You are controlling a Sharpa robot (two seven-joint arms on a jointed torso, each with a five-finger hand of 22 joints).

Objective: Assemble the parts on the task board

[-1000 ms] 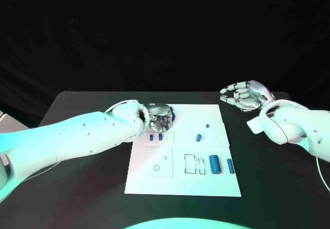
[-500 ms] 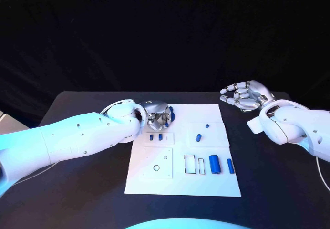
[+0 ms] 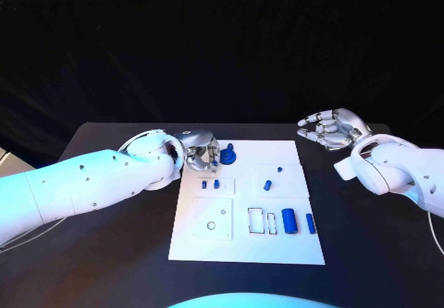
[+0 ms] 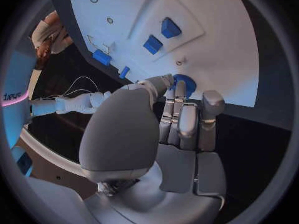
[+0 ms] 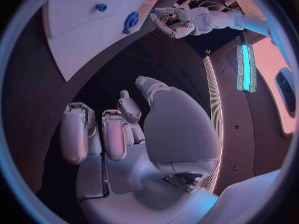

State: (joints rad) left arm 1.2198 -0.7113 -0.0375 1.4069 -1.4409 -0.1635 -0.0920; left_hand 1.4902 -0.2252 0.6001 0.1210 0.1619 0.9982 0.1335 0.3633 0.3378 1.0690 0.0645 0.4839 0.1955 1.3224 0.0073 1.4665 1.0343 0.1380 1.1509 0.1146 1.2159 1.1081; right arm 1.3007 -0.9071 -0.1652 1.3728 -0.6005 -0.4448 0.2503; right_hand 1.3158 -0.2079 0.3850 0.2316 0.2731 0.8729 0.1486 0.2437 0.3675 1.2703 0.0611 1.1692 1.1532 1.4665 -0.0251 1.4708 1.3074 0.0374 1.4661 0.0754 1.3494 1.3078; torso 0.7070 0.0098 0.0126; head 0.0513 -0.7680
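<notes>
2 hands (image 3: 202, 153) (image 3: 329, 128) hover, the left holding a small blue part, the right curled on nothing, over the black table (image 3: 111, 212) bearing the white task board (image 3: 242, 247).

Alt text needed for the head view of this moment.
The robot's left hand holds a small blue part beside a round blue part at the far left corner of the white task board on a black table. The right hand hovers, fingers curled, holding nothing, beyond the board's right side.

In the left wrist view the left hand (image 4: 181, 122) covers the near part of the blue round part (image 4: 186, 82), so contact cannot be told, while the task board (image 4: 212, 30) runs off the circle's rim.
</notes>
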